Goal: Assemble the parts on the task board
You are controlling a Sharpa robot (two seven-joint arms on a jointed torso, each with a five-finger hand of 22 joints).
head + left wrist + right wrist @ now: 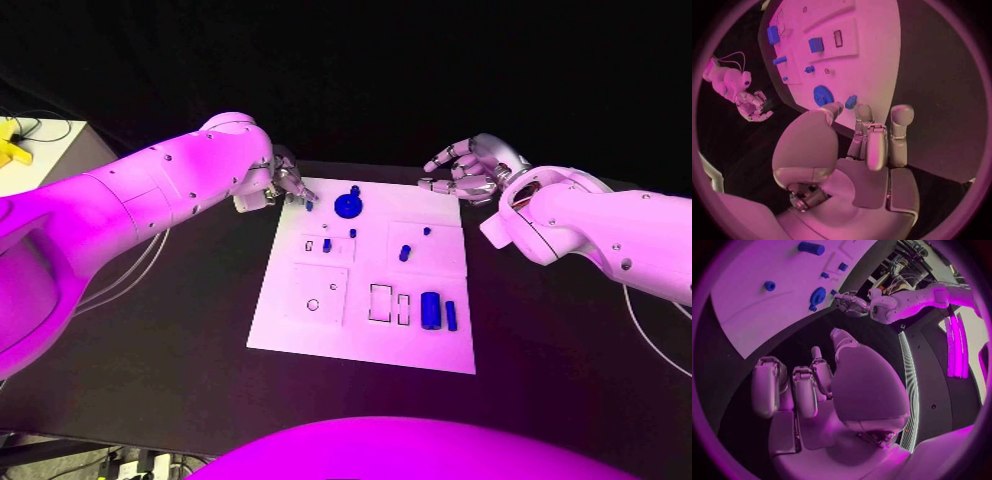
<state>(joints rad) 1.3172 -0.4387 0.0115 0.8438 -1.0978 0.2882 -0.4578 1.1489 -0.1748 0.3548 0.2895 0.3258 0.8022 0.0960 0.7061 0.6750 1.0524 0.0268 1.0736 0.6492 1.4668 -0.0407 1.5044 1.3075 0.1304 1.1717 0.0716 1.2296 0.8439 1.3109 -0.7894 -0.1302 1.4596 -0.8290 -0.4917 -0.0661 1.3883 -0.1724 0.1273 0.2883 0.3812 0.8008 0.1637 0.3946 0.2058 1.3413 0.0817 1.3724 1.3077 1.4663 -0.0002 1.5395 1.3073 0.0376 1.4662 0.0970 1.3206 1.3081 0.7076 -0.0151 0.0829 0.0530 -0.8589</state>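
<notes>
While both hands hover at the task board's (289, 330) far corners | left hand (281, 183) empty, fingers apart | right hand (464, 170) empty, fingers loosely curled.

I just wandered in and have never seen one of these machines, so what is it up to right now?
A two-armed robot is working at a white task board on a black table. Small blue parts lie on the board, among them a round blue disc. The left hand is at the board's far corner, fingertips close to a small blue part. The right hand hovers off the board, holding nothing.
</notes>
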